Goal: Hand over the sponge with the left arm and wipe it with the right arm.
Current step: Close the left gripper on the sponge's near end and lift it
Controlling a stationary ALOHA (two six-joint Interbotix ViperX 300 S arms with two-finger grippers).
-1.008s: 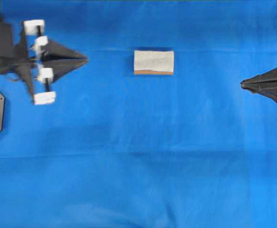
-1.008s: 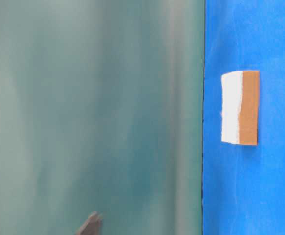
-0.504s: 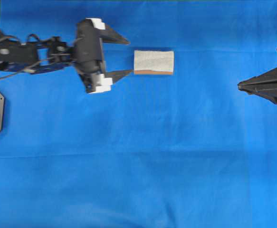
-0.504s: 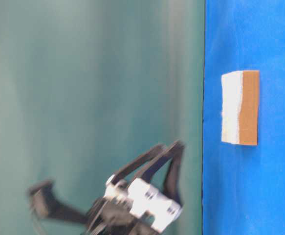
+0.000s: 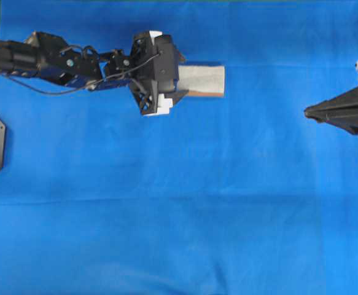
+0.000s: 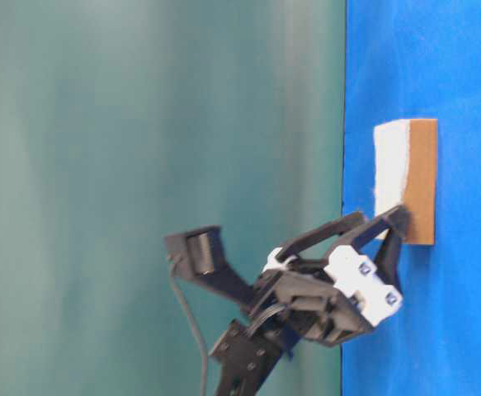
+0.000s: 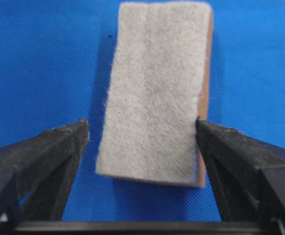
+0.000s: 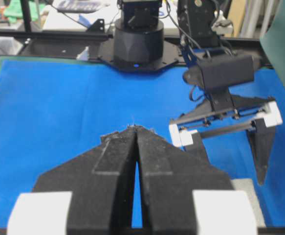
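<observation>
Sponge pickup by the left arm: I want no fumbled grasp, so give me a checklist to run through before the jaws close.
1. Left gripper open wide enough: ok, one finger stands on each side of the sponge.
2. Sponge between the fingers: ok, its near end sits in the gap.
3. Centred in the gap: not ok, the one finger is almost at the sponge's orange edge while a blue gap shows at the other.
4. Fingers low enough: cannot tell; table-level view shows the tips at the sponge.
5. Sponge flat on the blue cloth: ok.
6. Right gripper clear of the grasp: ok, shut and far off at the side.
</observation>
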